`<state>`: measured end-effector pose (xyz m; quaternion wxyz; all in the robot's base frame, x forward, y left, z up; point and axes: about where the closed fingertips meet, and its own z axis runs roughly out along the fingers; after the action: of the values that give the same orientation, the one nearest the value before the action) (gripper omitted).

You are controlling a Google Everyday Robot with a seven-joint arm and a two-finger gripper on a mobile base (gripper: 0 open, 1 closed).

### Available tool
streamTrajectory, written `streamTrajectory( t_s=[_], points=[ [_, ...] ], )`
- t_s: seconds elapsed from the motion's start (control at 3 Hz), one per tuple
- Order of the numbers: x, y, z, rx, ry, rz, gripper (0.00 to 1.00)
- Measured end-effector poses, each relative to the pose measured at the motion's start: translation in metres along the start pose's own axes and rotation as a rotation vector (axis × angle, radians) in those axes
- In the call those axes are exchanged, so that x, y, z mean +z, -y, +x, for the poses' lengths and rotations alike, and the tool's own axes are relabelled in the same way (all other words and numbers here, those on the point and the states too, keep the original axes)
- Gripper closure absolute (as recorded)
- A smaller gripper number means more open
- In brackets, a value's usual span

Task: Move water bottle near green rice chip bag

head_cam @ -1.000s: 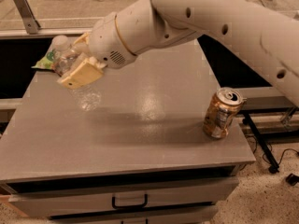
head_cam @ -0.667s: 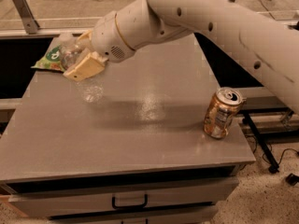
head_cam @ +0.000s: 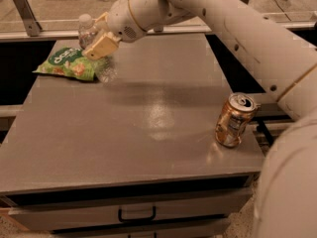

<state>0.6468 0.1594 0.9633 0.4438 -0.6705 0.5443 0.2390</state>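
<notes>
The water bottle (head_cam: 94, 48) is clear ribbed plastic with a white cap, held roughly upright at the table's far left. My gripper (head_cam: 100, 42) is shut on the water bottle around its middle; the tan finger pads (head_cam: 101, 46) cover its label. The bottle's base hangs just above or at the tabletop, right beside the near right end of the green rice chip bag (head_cam: 69, 63). The bag lies flat at the far left corner, bright green with a white logo and pale chip pictures.
A gold drink can (head_cam: 234, 120) stands upright near the table's right edge. The grey table (head_cam: 148, 133) has a drawer with a black handle (head_cam: 136, 215) below its front. My white arm (head_cam: 237, 29) reaches in from the upper right.
My gripper has carried the water bottle toward the table's far side, to right beside the green rice chip bag. The can has not moved.
</notes>
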Motion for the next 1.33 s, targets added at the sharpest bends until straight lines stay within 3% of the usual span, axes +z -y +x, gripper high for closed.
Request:
streamTrajectory(
  t_s=[0.33, 0.67, 1.33],
  points=[
    [0.000, 0.032, 0.013, 0.029, -0.009, 0.024, 1.00],
    [0.003, 0.044, 0.023, 0.068, -0.010, 0.035, 0.83],
    [0.009, 0.047, 0.042, 0.128, -0.027, 0.038, 0.36]
  ],
)
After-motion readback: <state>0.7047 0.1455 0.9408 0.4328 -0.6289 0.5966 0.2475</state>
